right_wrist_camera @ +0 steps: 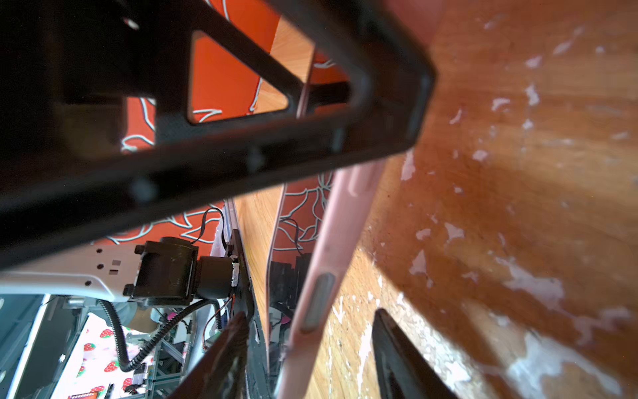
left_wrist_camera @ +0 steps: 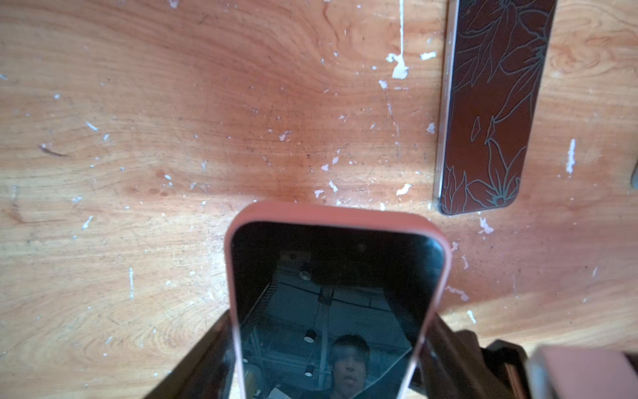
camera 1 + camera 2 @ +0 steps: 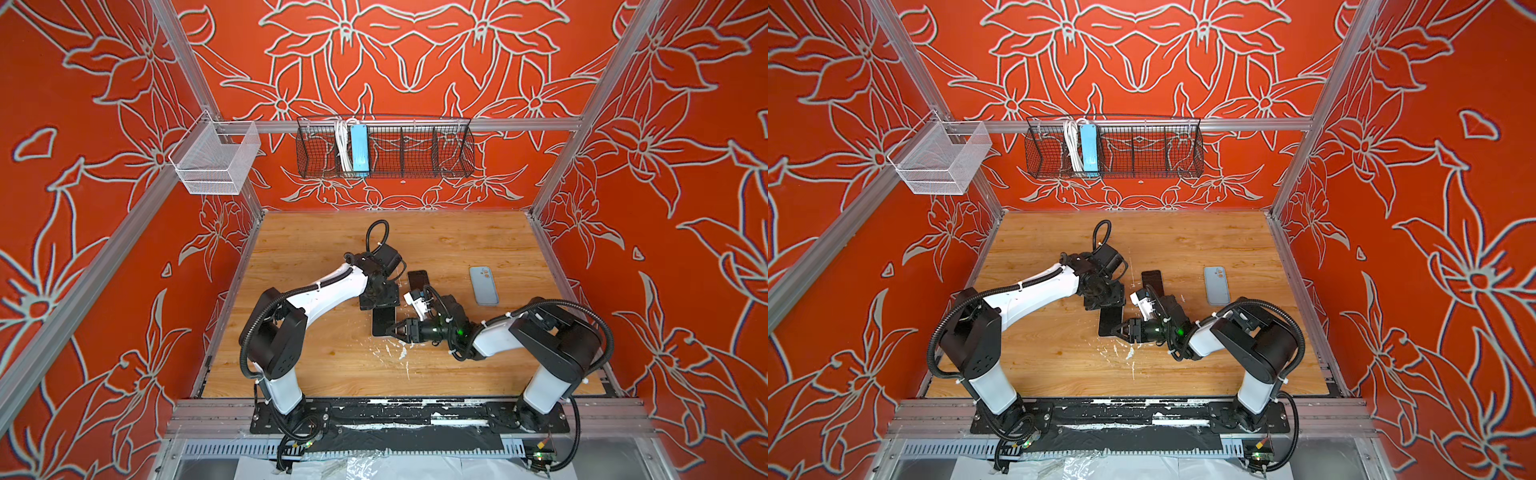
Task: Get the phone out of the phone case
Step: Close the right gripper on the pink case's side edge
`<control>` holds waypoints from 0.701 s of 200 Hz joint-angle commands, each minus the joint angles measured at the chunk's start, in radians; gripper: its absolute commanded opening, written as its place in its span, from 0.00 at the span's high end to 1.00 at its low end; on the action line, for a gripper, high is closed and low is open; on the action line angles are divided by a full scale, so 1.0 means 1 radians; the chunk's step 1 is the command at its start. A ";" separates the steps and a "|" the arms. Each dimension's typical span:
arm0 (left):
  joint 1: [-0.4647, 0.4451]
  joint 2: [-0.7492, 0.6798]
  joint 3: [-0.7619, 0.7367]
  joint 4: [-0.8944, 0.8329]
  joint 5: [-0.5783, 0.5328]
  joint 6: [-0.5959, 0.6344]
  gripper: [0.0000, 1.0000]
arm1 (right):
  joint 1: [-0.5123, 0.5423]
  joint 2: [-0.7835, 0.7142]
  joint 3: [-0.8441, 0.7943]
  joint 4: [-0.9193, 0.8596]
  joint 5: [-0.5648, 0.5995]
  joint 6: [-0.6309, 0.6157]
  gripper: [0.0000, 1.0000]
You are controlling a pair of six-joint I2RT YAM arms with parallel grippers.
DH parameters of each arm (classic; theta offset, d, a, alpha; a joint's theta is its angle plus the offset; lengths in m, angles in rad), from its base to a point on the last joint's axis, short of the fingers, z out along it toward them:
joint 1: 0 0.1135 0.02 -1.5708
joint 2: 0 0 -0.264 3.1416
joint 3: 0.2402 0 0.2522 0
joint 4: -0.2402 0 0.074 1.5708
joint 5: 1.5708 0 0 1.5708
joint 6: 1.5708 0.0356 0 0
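The phone [image 2: 335,276] has a dark glossy screen and sits inside a pink phone case [image 2: 331,212]. My left gripper [image 2: 329,324] is shut on the case's two long sides and holds it above the wooden table [image 3: 316,357]. In both top views the cased phone [image 3: 381,320] shows as a dark slab under the left gripper [image 3: 380,305]. My right gripper [image 3: 392,328] reaches in from the right at the phone's near end. In the right wrist view the case's pink edge [image 1: 321,276] runs between the right gripper's [image 1: 310,316] fingers with a gap on each side, so its jaws stand open.
A second dark phone [image 3: 417,279] lies flat just behind the grippers, its screen mirroring the wall pattern [image 2: 490,103]. A pale blue-grey phone or case [image 3: 483,286] lies to the right. A black wire basket [image 3: 384,149] and a white mesh basket [image 3: 216,160] hang on the rails.
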 commanded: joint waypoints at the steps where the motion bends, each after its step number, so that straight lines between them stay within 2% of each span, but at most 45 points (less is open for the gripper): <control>1: 0.006 -0.031 0.016 -0.002 0.010 -0.018 0.60 | 0.010 -0.006 0.011 0.045 0.019 0.014 0.51; 40: 0.009 -0.034 0.014 0.005 0.010 -0.020 0.60 | 0.020 0.004 0.014 0.062 0.025 0.034 0.69; 140: 0.020 -0.054 -0.005 0.017 0.004 -0.021 0.60 | 0.028 0.019 0.008 0.115 0.048 0.081 0.91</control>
